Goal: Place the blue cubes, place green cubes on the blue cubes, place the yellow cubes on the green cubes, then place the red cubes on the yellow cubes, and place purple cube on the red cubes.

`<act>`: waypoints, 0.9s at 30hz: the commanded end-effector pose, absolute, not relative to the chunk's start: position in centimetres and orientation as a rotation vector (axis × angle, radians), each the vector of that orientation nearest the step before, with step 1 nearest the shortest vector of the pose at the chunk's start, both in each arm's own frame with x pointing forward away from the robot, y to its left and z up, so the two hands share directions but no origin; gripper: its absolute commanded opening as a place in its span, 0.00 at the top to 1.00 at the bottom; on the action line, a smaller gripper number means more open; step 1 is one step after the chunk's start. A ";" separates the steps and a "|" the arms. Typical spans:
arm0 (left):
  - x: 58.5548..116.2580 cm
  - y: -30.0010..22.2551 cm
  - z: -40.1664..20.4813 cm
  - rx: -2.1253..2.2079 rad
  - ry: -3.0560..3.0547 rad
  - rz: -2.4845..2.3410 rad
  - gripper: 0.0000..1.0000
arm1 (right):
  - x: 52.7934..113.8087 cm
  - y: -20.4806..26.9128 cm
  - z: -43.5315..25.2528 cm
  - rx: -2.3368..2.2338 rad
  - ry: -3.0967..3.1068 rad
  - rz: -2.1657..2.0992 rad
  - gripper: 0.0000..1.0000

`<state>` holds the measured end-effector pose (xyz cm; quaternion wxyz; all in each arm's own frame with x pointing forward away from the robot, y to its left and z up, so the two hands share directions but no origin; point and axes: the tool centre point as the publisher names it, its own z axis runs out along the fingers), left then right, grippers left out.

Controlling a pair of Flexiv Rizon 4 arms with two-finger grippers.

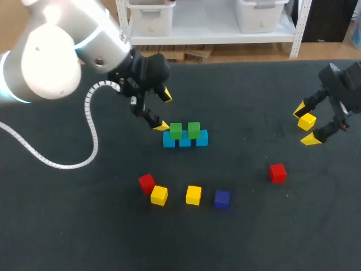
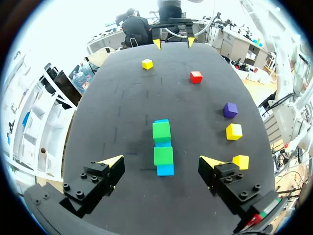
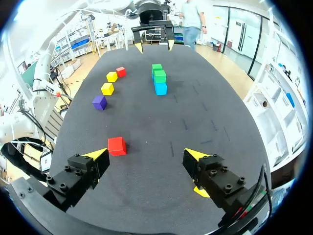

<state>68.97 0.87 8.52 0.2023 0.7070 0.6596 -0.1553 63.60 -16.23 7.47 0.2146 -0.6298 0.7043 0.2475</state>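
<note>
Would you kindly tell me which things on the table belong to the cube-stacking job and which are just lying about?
Belonging to the job:
- blue cubes, in a row
- green cubes, on the blue ones
- yellow cubes
- red cubes
- purple cube

Not part of it:
- white coiled cable, trailing from my left arm over the table
</note>
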 end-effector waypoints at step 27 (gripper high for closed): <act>64.7 9.3 9.7 1.928 1.819 -0.371 0.00 | 63.5 -16.3 7.5 -1.746 1.951 0.687 0.00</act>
